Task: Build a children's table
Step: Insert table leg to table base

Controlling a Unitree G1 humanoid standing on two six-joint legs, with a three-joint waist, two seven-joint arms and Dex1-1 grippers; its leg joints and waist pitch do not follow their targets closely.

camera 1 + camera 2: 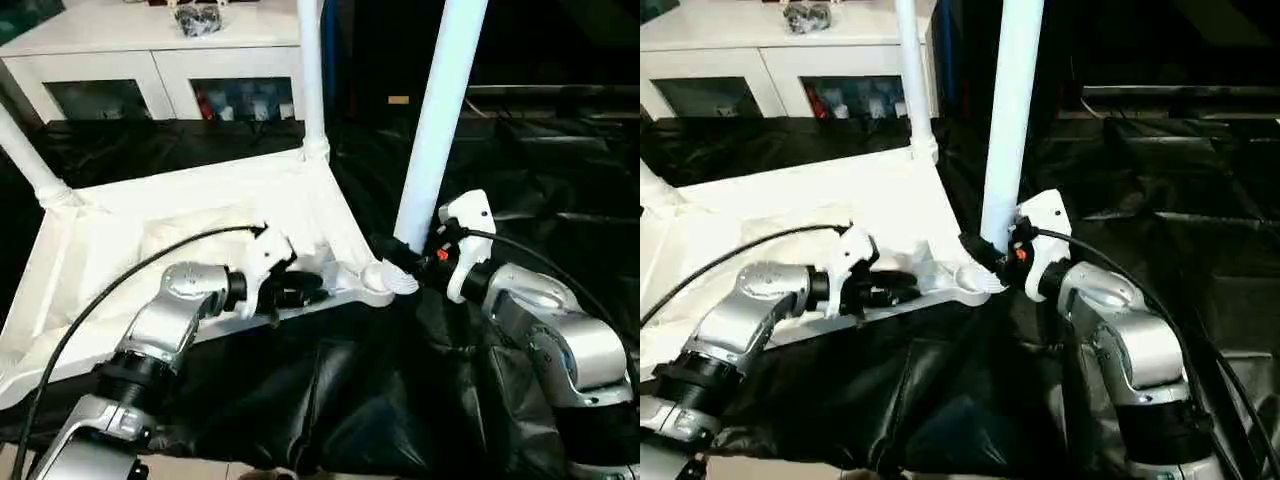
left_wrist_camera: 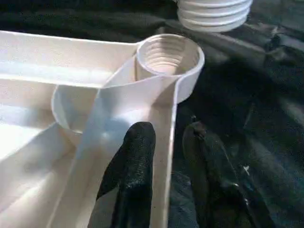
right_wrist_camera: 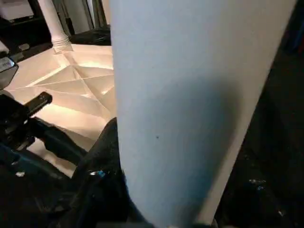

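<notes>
1. Black cloth [image 1: 380, 400] is spread under the work, and over it, nearest the camera, the two silver forearms are seen reaching in.
2. The left gripper [image 2: 166, 156] is clamped on the tabletop [image 1: 200, 230]: one finger [image 2: 135, 156] lies inside the rim wall and the other outside it. The hold is judged to steady the tabletop while a leg is fitted.
3. Just beyond those fingers the near corner socket [image 2: 166, 59] stands empty, its inner thread visible. The ribbed end [image 2: 213, 14] of the held leg hangs close above it but is not yet entered.
4. The right gripper [image 1: 405, 255] is closed around the held leg [image 1: 440, 120] near its lower end. The leg is kept nearly upright, tilted slightly, with its threaded tip [image 1: 400, 280] beside the socket, evidently so that it can be lowered in and turned.
5. The tabletop lies upside down on the cloth, white plastic, with diagonal ribs [image 3: 85, 80] across its underside.
6. Farther back, two fitted legs are seen in their sockets: one [image 1: 312, 80] at the far corner, another [image 1: 25, 155] at the left.
7. A white cabinet [image 1: 150, 60] with glass doors stands behind.
</notes>
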